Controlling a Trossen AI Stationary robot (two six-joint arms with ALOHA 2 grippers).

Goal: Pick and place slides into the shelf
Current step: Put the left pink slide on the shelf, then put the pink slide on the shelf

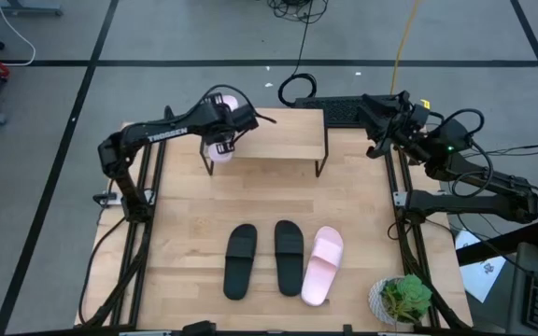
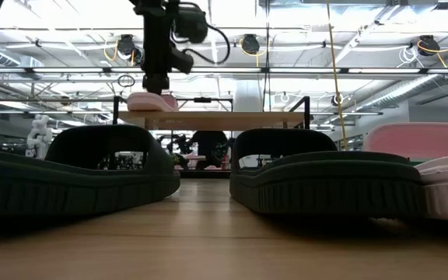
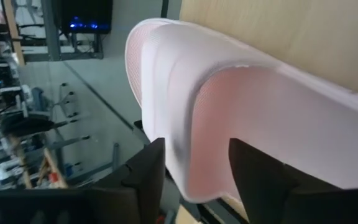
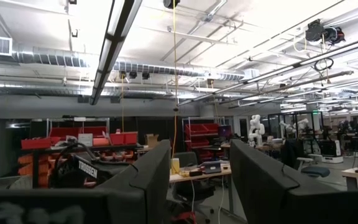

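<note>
Left gripper [image 1: 227,126] jaws opening around one light pink slide sandal [image 1: 223,140] at the left end of the low light-wood shelf [image 1: 278,140]; release under way. Two black slides [image 1: 241,260] [image 1: 289,256] and second pink slide [image 1: 322,265] wait on bench [image 1: 185,243]. Right gripper [image 1: 374,112] idle, jaws apart.

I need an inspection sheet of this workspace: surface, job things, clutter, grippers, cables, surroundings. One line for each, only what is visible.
Surface: wooden tabletop, light wood.
Job's things: one pink slide at the left end of the shelf; two black slides and a second pink slide lie on the tabletop.
Clutter: potted plant at the front right corner.
Grippers: left gripper opening around the pink slide at the shelf; right gripper open, parked off the table's right back edge.
Cables: black cable and yellow cable on the floor behind.
Surroundings: workshop hall with benches; no person seen.
</note>
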